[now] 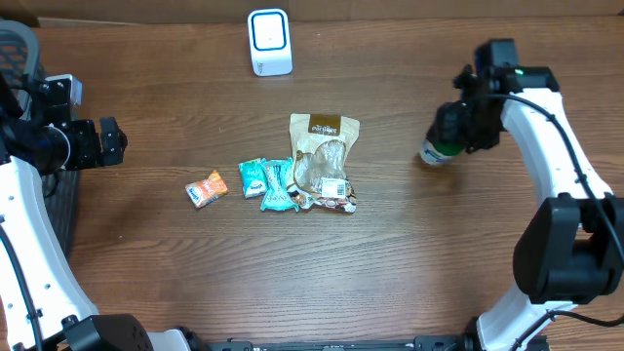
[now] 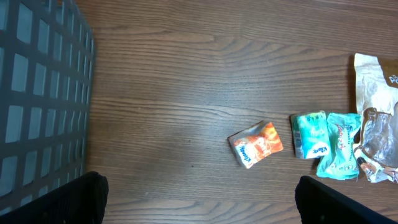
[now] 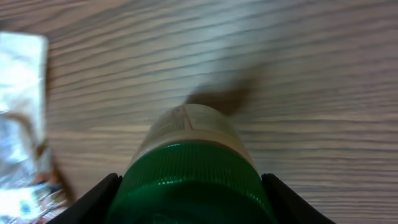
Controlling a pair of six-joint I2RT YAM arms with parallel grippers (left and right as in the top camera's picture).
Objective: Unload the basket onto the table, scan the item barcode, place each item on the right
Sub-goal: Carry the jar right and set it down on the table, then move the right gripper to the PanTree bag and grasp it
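Right end effector point(image 3: 193, 200) grips a green-capped bottle point(image 3: 186, 127) directly beneath it; best to set it down on the table and let go. Left end effector point(image 1: 114, 141) gapes empty

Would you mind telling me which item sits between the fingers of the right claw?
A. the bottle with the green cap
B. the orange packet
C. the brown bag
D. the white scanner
A: in the right wrist view the bottle with its green cap fills the space between the fingers of the right claw, which press against both sides of the cap.
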